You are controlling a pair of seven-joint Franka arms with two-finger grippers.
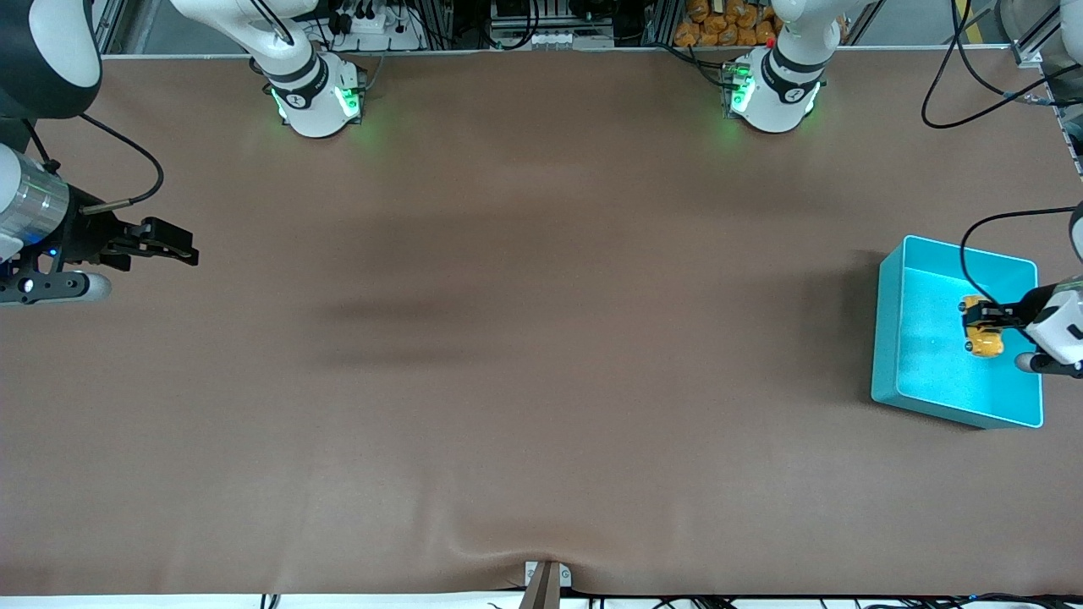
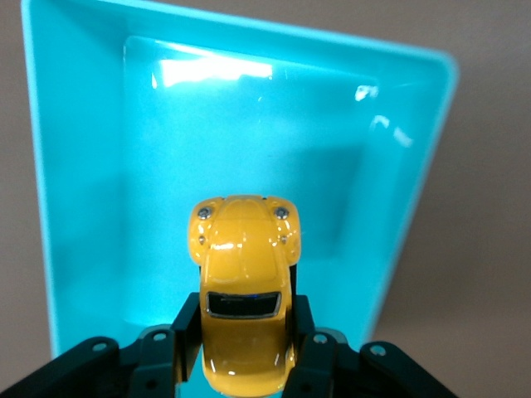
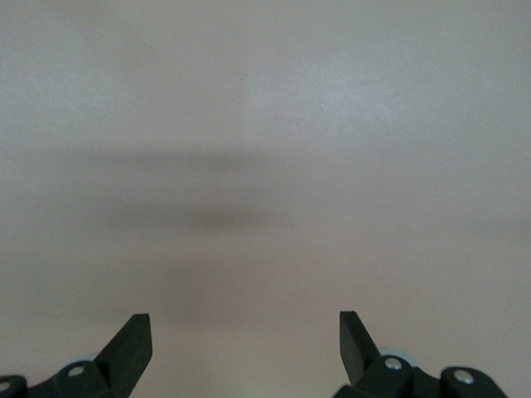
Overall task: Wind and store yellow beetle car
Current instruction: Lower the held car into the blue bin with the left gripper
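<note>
Left pincer pinched yellow beetle car over turquoise bin; right pincer waited spread. Risk: wound car might scoot on release.

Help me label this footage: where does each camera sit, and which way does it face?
Front view: high across the table, facing both arm bases; right gripper waits open over bare brown tabletop.
Left wrist view: looks down into the turquoise plastic bin; left gripper clamps the yellow beetle car.
Right wrist view: open fingertips over tabletop.
Shared: front and left wrist views show car and bin.
</note>
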